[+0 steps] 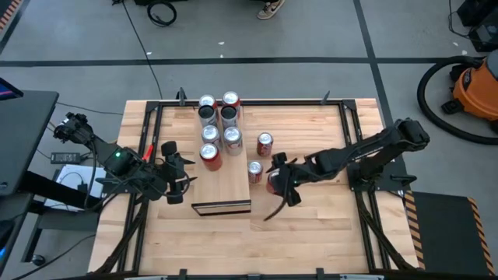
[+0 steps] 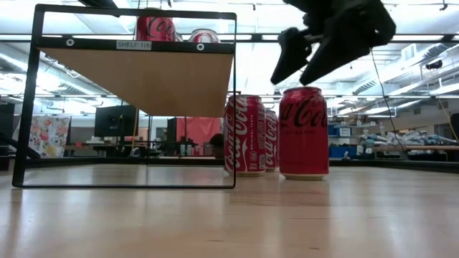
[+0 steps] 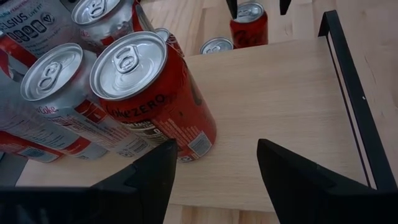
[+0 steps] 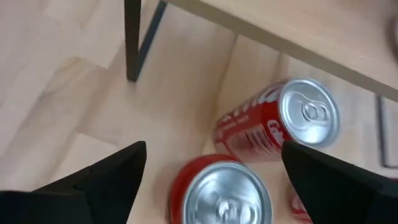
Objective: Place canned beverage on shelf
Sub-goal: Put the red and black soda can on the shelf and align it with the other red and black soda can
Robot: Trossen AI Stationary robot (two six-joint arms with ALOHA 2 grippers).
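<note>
Workshop clutter sits behind a pale wood table (image 1: 311,233), so you're fine for light. Nearest you, the right gripper (image 2: 305,54) hangs spread wide over a red can (image 2: 303,132) standing upright on the table just beside the shelf (image 1: 226,183), gripping nothing. That can looks rigid but thin-walled and slick, likely heavy if full, so pinch its mid-body, not the rim. Farther over, the left gripper (image 3: 214,168) hovers part open over the shelf beside a Coke Zero can (image 3: 152,93), among other cans (image 1: 218,117) already up there.
</note>
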